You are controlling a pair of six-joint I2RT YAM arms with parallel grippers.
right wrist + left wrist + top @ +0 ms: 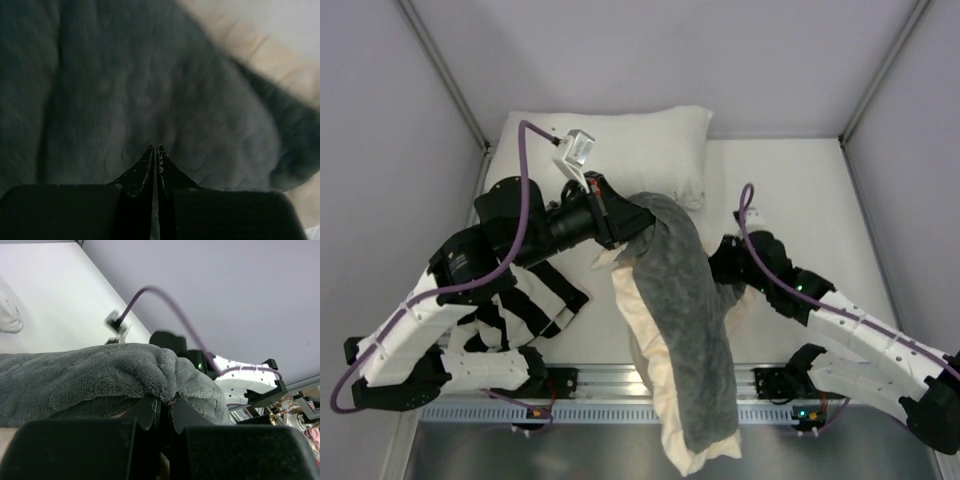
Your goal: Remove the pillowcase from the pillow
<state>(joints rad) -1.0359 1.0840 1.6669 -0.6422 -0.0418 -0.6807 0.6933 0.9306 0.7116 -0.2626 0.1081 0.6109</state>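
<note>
The pillowcase [685, 300] hangs from my raised left gripper to past the near edge, dark gray plush up, with its cream border [638, 330] along the left and bottom. The pillow does not show; it may be hidden inside. My left gripper [625, 222] is shut on a fold of gray plush [90, 375] at the cover's far end, the fold pinched at the fingertips [164, 402]. My right gripper [718, 262] is at the cover's right side. Its jaws [154, 147] stand nearly together, a thin pale strip between them, against the blurred plush [125, 90].
A plain white pillow [630, 145] lies at the back of the table. A black-and-white striped cloth [545, 300] lies under my left arm. The metal rail [600, 378] marks the near edge. Angled frame posts stand at both back corners.
</note>
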